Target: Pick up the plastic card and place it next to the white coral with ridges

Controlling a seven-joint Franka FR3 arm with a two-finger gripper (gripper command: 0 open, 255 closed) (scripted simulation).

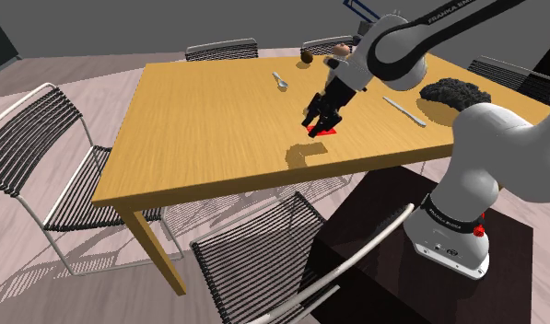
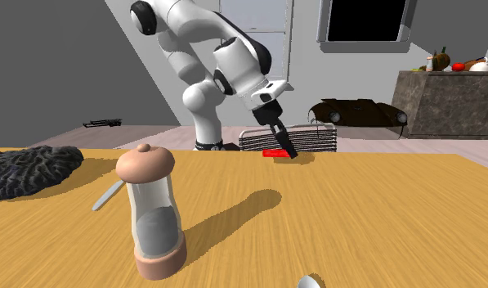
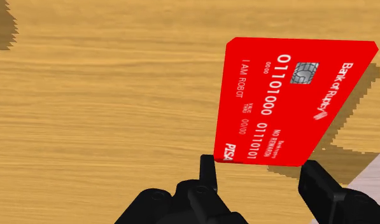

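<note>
While clasped at its short end by the gripper (image 3: 260,167), low over the tabletop, treat card (image 3: 290,102) as light, stiff, slick: squeeze only across the narrow width, gently.

A home dining area: a wooden worktop (image 1: 208,129) ringed by wire chairs (image 1: 33,147), with spoon (image 1: 280,82), knife (image 1: 403,109), grinder (image 2: 152,214), and a food-laden counter (image 2: 446,102).

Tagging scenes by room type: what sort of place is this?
Probably a home dining area: a wooden table with wire-backed chairs around it, a spoon and a grinder on top, and a counter with food beyond.
</note>
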